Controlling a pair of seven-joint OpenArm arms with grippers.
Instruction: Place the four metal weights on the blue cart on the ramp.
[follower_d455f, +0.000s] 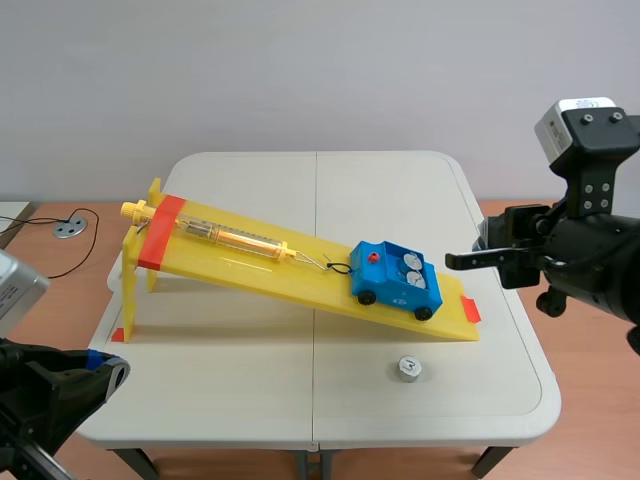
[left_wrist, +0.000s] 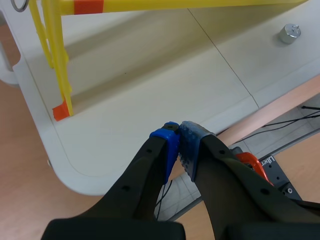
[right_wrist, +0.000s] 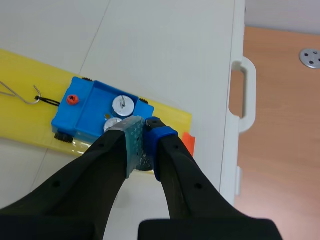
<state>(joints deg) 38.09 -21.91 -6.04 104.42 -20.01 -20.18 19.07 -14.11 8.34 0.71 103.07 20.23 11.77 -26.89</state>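
A pale grey wall stands behind a white folding desk (follower_d455f: 250, 400). The last loose weight (follower_d455f: 408, 368), a small silver cylinder with a hook on top, stands upright on the desk just in front of the low end of the yellow ramp (follower_d455f: 250, 265). The blue cart (follower_d455f: 396, 280) sits near that low end, hooked to a spring scale (follower_d455f: 235, 238) that lies along the slope. It seems to carry two weights (right_wrist: 122, 105), though my own fingers hide part of the tray.

My right gripper (right_wrist: 144, 125) hovers above the cart's near side, closed on the hook of another weight. My left gripper (left_wrist: 179, 127) hangs off the desk's front corner, also closed but empty.

The loose weight is nearer my right arm, so I would first set the held weight in the cart, then open wide, come straight down over it, pinch the body below the hook and set it gently in the free spot so the cart does not roll.

White lettering on the black base below the desk is cut off, and the mark on the cart's side is too small to read
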